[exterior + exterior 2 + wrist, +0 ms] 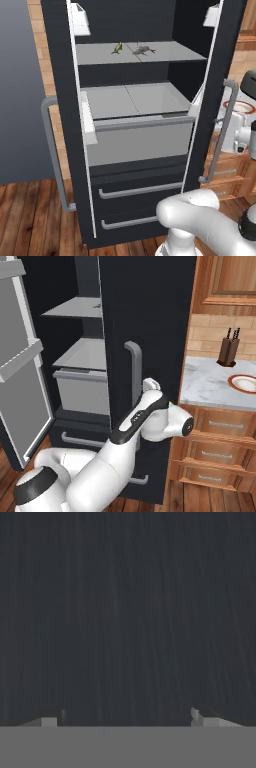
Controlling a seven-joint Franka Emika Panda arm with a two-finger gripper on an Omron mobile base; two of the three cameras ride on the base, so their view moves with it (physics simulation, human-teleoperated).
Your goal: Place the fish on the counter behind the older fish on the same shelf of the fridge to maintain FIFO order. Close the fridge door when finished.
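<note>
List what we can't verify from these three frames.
- Front-back order of the fish and the older fish on the shelf: left base view, too small and side by side.
- Both fish: right base view, mostly hidden by the fridge door.
- What the hand touches: hand view, dark panel, fingertips cut off.

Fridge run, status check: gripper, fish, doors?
Gripper open, empty, facing the dark right door. Fish on the shelf, left of the older fish. Both doors open, nothing blocking.
</note>
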